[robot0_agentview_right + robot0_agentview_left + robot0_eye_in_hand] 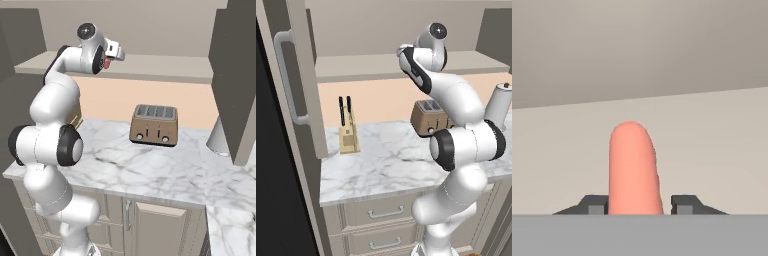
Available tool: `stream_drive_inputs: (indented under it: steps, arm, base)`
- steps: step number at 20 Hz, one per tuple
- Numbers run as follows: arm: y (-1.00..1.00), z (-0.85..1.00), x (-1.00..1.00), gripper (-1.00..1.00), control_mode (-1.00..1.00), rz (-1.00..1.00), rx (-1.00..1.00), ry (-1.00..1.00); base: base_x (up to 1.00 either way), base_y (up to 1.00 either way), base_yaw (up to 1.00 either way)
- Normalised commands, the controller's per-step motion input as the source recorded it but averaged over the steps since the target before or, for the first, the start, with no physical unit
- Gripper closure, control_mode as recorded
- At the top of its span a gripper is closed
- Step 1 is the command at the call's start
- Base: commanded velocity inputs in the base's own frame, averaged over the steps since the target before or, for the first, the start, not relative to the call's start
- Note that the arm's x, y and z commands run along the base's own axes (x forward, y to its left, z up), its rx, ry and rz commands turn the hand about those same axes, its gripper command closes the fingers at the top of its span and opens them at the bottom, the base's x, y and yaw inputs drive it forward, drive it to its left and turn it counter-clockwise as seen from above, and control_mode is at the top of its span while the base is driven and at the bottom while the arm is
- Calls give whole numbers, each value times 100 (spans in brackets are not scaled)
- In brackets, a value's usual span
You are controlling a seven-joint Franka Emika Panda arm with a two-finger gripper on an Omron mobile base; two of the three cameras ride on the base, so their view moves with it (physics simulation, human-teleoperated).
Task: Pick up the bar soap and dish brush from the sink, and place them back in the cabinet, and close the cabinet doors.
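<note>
The salmon-orange bar soap (pixel 633 167) stands on edge between my gripper's (pixel 639 205) two dark fingertips (pixel 684 205), over the pale shelf of the cabinet (pixel 712 145). A narrow gap shows between the soap and the right fingertip, so the jaws look slightly parted. In the right base view the hand reaches over the cabinet shelf (pixel 165 67) with a bit of the soap (pixel 105 64) under it. The cabinet doors hang open: one at the left (pixel 298 80), one at the right (pixel 235 75). The dish brush and the sink are out of view.
Below the cabinet on the marble counter (pixel 381 165) stand a bronze toaster (pixel 154 125), a wooden knife block (pixel 348 135) and a white paper towel roll. Drawer fronts with metal pulls (pixel 385 214) lie under the counter edge.
</note>
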Motion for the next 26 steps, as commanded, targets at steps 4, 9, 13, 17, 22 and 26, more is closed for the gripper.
stream_drive_inputs:
  steps: [4, 9, 13, 17, 22, 26]
  arm:
    - [0, 0, 0, -100, -100, 0, 0, -2]
    - [0, -1, -1, -100, -100, 0, 0, -9]
    - [0, -6, -16, -100, -100, 0, 0, -13]
    - [-1, -1, -38, -100, -100, 0, 0, -13]
    - [-4, 0, -75, -100, -100, 0, 0, -11]
    - [-3, 3, -88, -100, -100, 0, 0, -7]
  base:
    - [0, 0, 0]
    - [0, 0, 0]
    - [0, 0, 0]
    - [0, 0, 0]
    - [0, 0, 0]
    - [0, 0, 0]
